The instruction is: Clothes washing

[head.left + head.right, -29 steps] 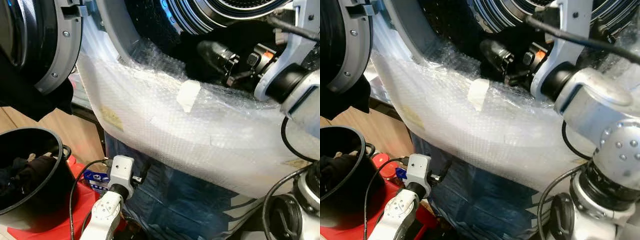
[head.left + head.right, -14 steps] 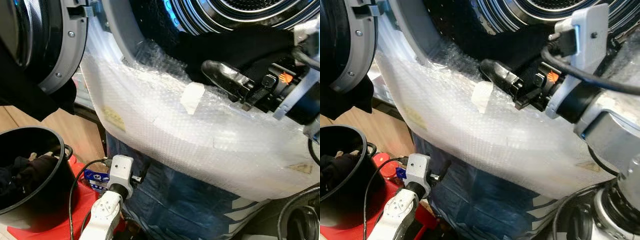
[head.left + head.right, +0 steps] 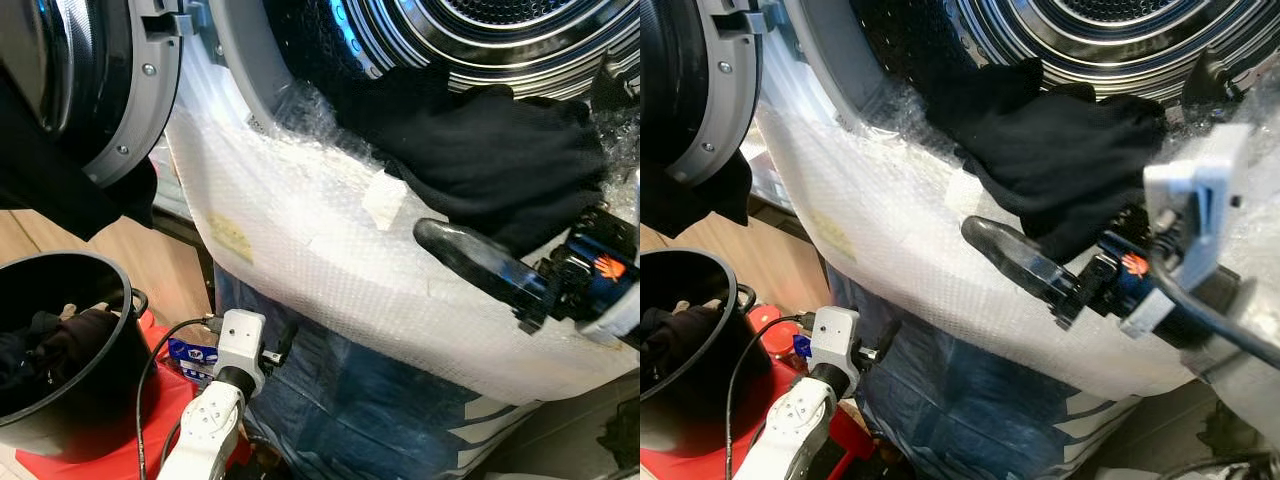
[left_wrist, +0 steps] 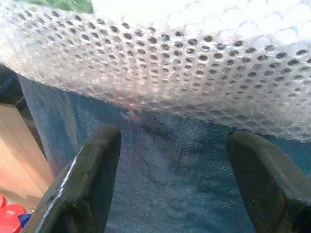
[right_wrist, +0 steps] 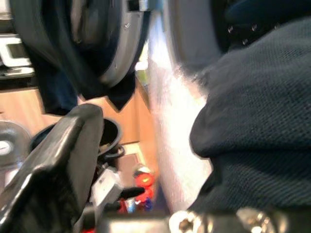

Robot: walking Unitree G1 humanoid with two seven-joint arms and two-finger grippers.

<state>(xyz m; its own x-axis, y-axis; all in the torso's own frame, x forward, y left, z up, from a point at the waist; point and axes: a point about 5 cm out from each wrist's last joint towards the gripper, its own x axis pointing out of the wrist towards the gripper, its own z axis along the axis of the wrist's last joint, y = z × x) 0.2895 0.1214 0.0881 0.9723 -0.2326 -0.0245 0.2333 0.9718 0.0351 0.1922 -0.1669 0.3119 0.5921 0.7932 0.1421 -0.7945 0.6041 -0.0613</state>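
Bubble wrap covers the washer front. From my left: laundry bucket, left gripper spread wide and empty, black garment limp over the drum lip; I'd pinch its hanging fold. Right gripper: open.

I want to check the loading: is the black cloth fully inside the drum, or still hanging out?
Hanging out. The black cloth drapes over the door rim onto the bubble wrap below the drum.

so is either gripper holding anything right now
No. The right gripper is open beside the black garment draped over the drum's rim; the left gripper is open and empty.
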